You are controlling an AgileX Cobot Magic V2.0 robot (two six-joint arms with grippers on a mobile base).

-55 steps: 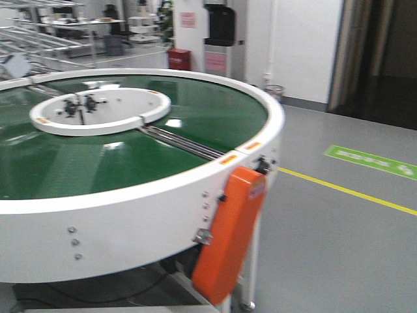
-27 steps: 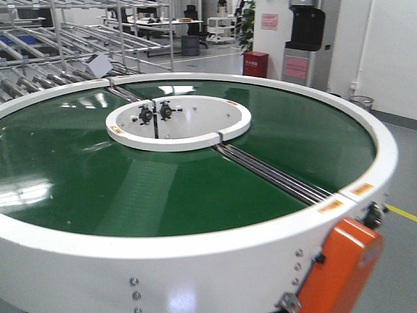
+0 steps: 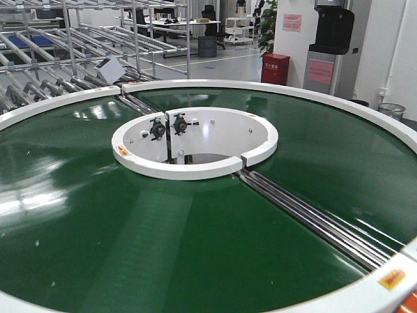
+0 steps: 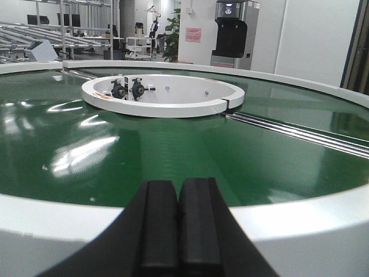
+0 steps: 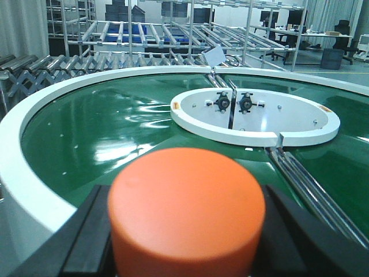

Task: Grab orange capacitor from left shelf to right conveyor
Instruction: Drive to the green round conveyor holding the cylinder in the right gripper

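Observation:
The orange capacitor [image 5: 185,210] fills the bottom of the right wrist view, its smooth end toward the camera. My right gripper [image 5: 185,231] is shut on it, black fingers [image 5: 86,236] pressed on both sides, held at the near rim of the conveyor [image 5: 86,138]. The conveyor's glossy green belt [image 3: 85,215] fills the front view, with white rims and steel rollers [image 3: 313,218]. My left gripper [image 4: 179,222] is shut and empty, its pads together just outside the conveyor's white outer rim [image 4: 300,225]. Neither gripper shows in the front view.
A white inner ring [image 3: 195,147] with two black knobs sits at the conveyor's centre. Metal roller racks [image 3: 45,59] stand behind it on the left. A red bin [image 3: 275,69] and a black dispenser [image 3: 329,39] stand at the far wall.
The front view has swung left and closer over the conveyor: the orange side guard and the grey floor beside it have almost left the frame, and the belt now fills it.

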